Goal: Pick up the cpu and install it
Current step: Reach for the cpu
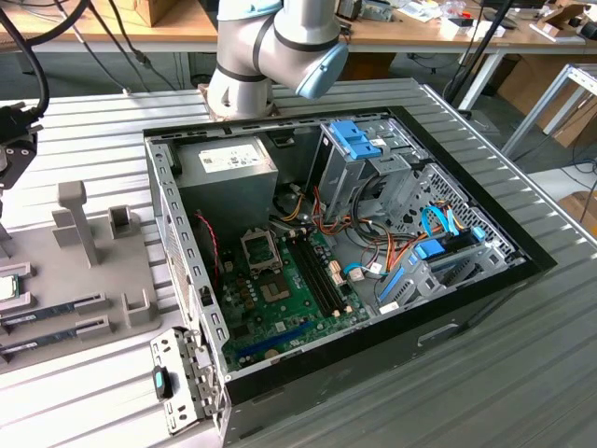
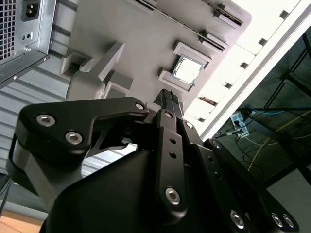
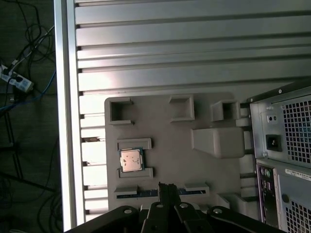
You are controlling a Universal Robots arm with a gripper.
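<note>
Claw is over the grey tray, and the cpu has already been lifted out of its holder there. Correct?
No. The cpu has not been lifted: the first wrist view shows it lying in its holder on the grey tray. The claw is over the tray, as stated.

This is a robotics lab or electronics workshop. An open black metal desktop computer case (image 1: 401, 350), its green motherboard (image 1: 252, 308) exposed, lies on a ribbed aluminium table (image 1: 522, 373). Just behind the case a silver-and-blue robot arm (image 1: 270, 47) rises from the table. Further behind stand long wooden workbenches (image 1: 401, 35) hung with cables. Beside the case lies a grey moulded parts tray (image 1: 56, 271), and brown cardboard boxes (image 1: 546, 79) stand beyond the case.
</note>
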